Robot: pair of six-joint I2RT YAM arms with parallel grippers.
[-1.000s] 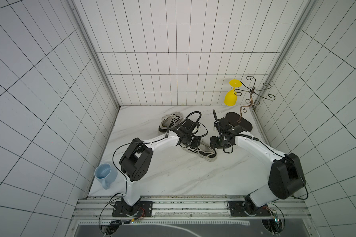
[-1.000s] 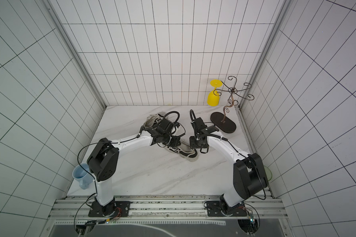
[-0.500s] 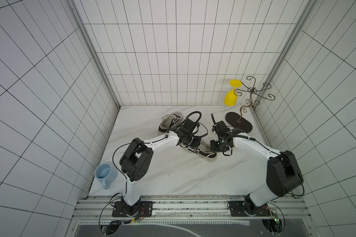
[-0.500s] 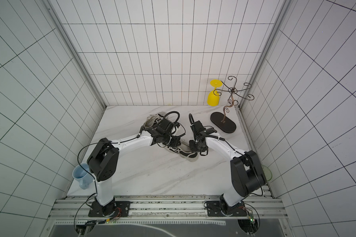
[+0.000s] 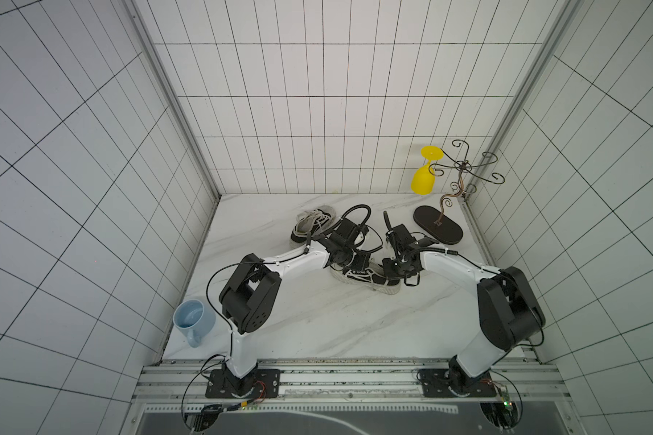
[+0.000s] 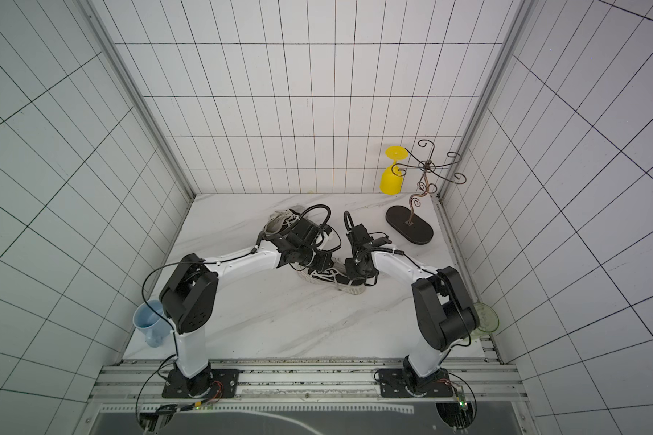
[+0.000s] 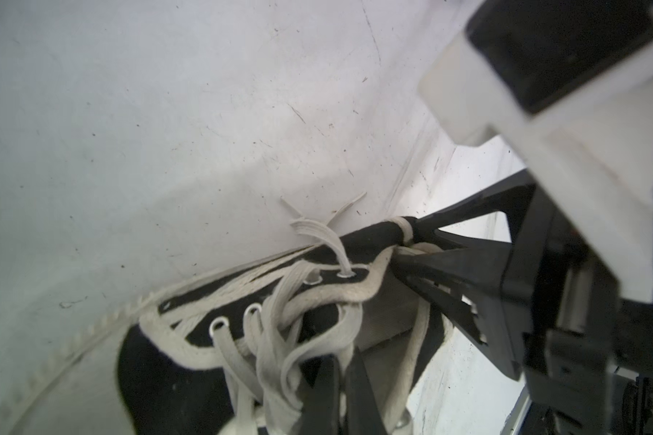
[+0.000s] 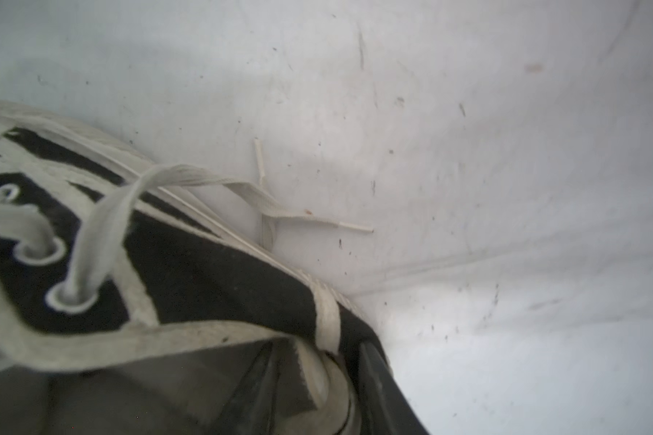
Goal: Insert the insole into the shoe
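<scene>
The shoe (image 5: 366, 280), a black sneaker with white laces, lies on its sole mid-table in both top views. A grey insole (image 7: 385, 312) shows inside its opening. My left gripper (image 7: 344, 361) is shut, its tips among the laces (image 7: 279, 331) at the throat; I cannot tell whether a lace is pinched. My right gripper (image 8: 317, 380) straddles the heel collar (image 8: 328, 320), one finger inside the shoe and one outside, partly open. In a top view both grippers meet over the shoe, left gripper (image 5: 357, 265), right gripper (image 5: 387, 269).
A second sneaker (image 5: 313, 222) lies behind the left arm. A wire rack (image 5: 464, 169) on a dark oval base (image 5: 438, 229) holds a yellow glass (image 5: 425, 177) at back right. A blue mug (image 5: 193, 318) stands front left, a clear greenish glass (image 6: 485, 318) front right.
My right gripper has moved down at the shoe's heel, and its jaws have worked narrower then wider. Left gripper stays put; the shoe has tilted slightly.
</scene>
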